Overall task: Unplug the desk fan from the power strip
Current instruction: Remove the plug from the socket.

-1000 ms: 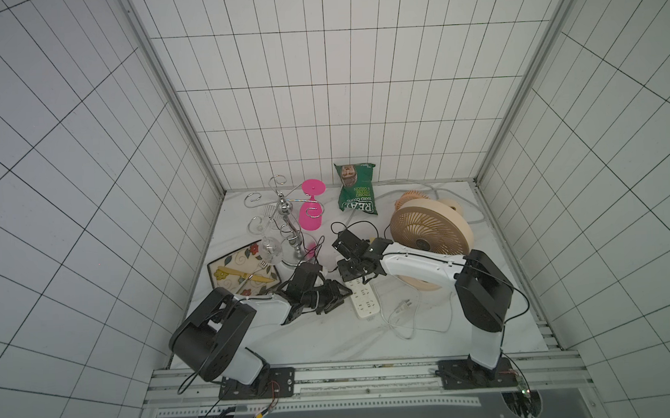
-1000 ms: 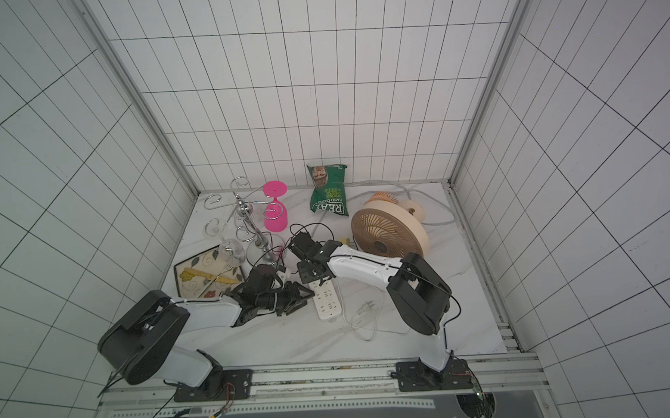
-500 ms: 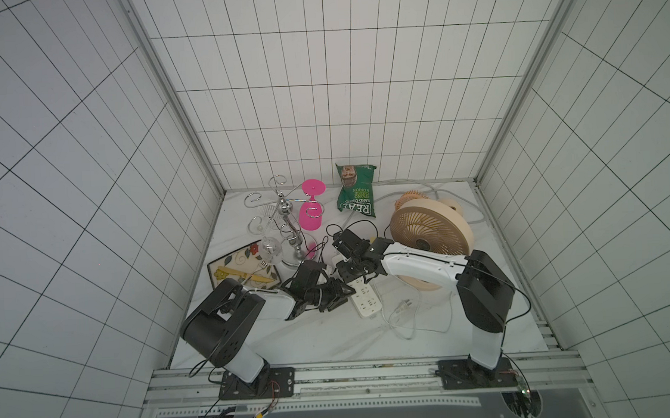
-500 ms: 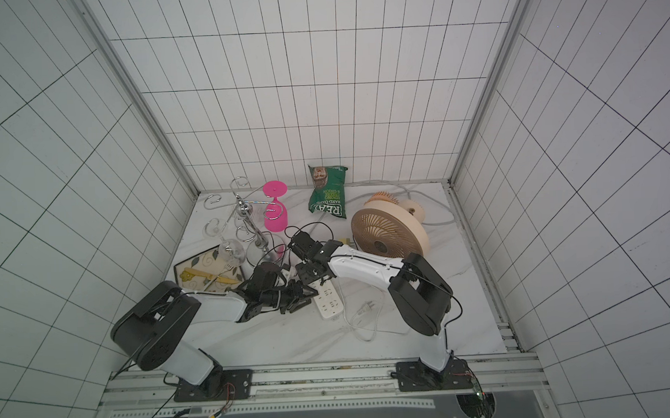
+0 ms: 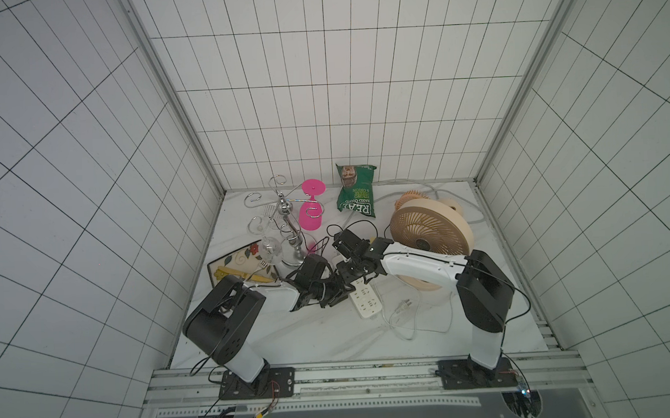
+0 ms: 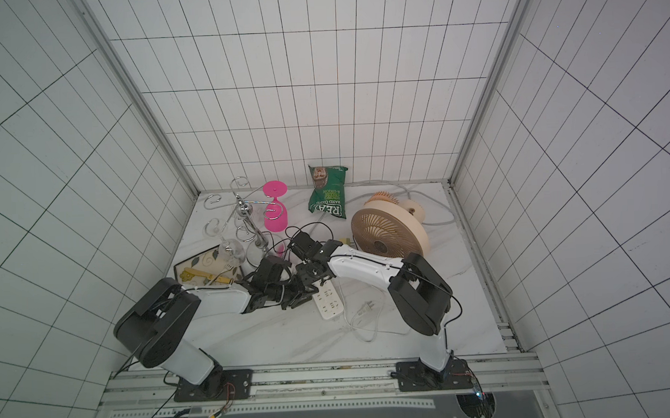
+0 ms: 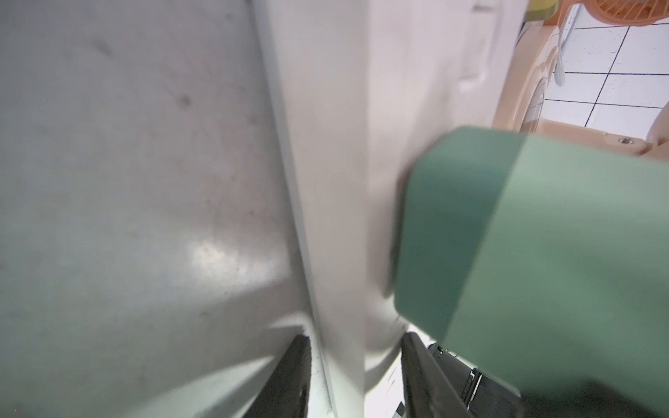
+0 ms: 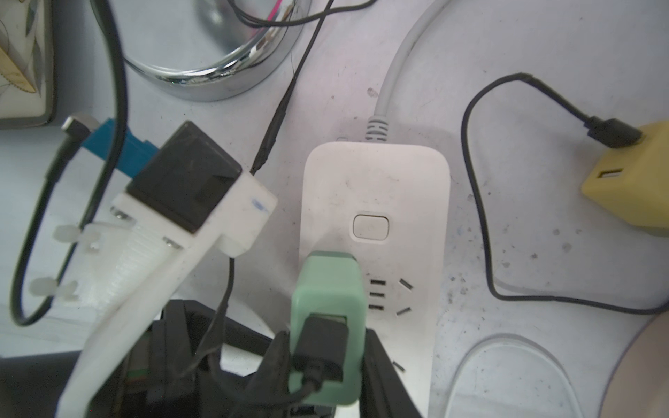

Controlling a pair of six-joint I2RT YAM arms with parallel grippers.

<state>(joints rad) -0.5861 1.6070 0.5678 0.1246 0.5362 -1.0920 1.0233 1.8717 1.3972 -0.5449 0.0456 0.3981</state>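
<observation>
Desk fan (image 5: 429,233) stands near the right edge of the bench (image 5: 292,336), toward the back, its tan grille tilted upward. A thin white cord (image 5: 409,335) loops over the bench in front of the fan. It ends in a two-pin plug (image 5: 401,305) lying flat on the bench just beside the power strip (image 5: 366,299).

The strip lies near the middle of the bench, slanting toward the front edge. Its thick pale-grey cable (image 8: 398,65) leaves the far end. A pale green adapter (image 8: 327,300) sits in a socket just past the strip's button, with a black cable (image 8: 322,340) plugged into it. The right hand (image 8: 325,362) is closed on this adapter, with a black finger pressed to each side. The left hand (image 7: 356,376) reaches in low from the left and is closing on the strip's long white edge, beside the adapter.

A yellow adapter (image 8: 630,181) with its own black lead lies on the bench near the strip's far end. Toward the back left corner, a chrome rack (image 5: 287,227) carries a pink glass (image 5: 312,211) foot-up. A green crisp bag (image 5: 356,191) leans at the back edge, and a patterned tray (image 5: 239,266) lies by the left edge.
</observation>
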